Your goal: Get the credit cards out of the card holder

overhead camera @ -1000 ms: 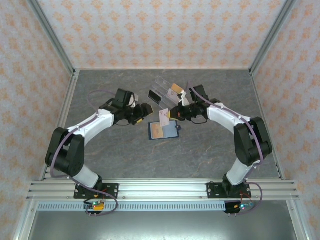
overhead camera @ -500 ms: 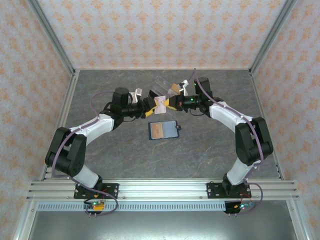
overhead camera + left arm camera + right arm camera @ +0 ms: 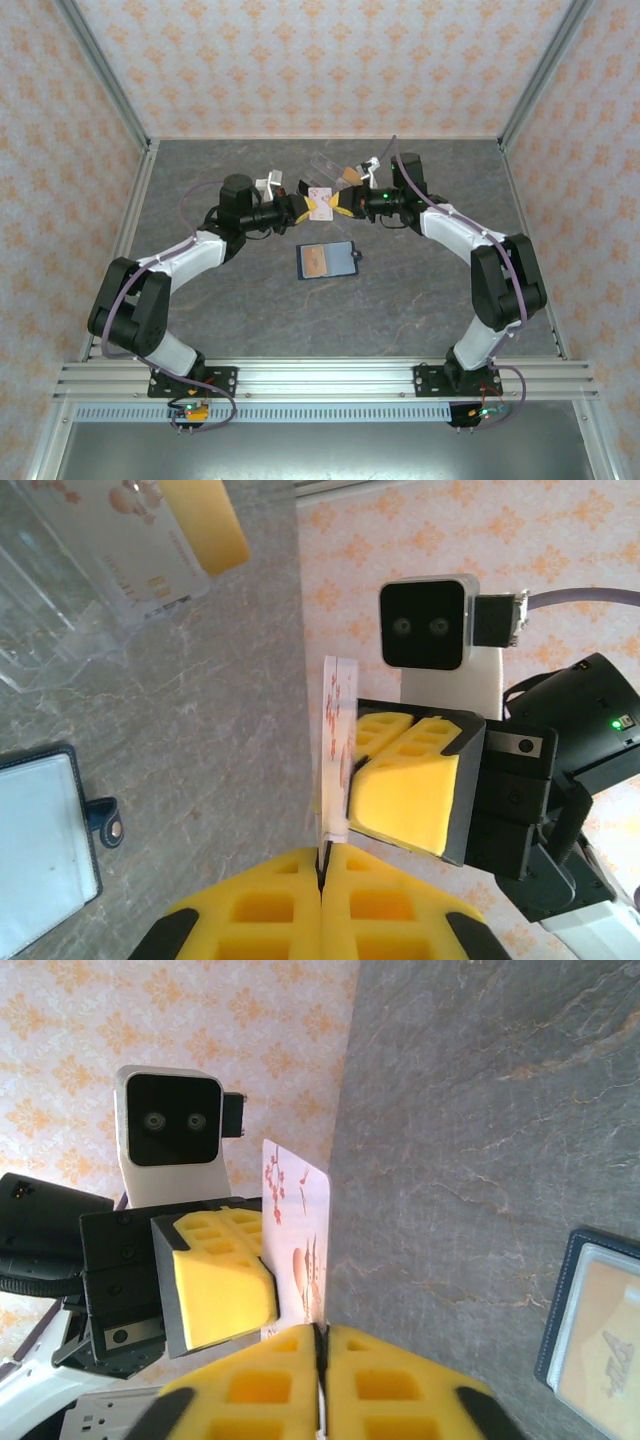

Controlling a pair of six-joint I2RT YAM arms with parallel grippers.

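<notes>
A whitish credit card with red print hangs in the air between both grippers, edge-on in the left wrist view. My left gripper is shut on one end of it. My right gripper pinches the opposite end, jaws nearly together on the card. The navy card holder lies open on the table below and nearer, apart from both grippers. An orange-tan card sits in its pocket.
A clear acrylic box stands just behind the grippers and holds other cards. Grey stone-pattern table top; metal frame posts and patterned walls enclose it. The holder's clasp tab points right.
The right gripper lifted the whitish card from beside the holder up and back. The left gripper swung in to meet it and closed on the card's free end.
</notes>
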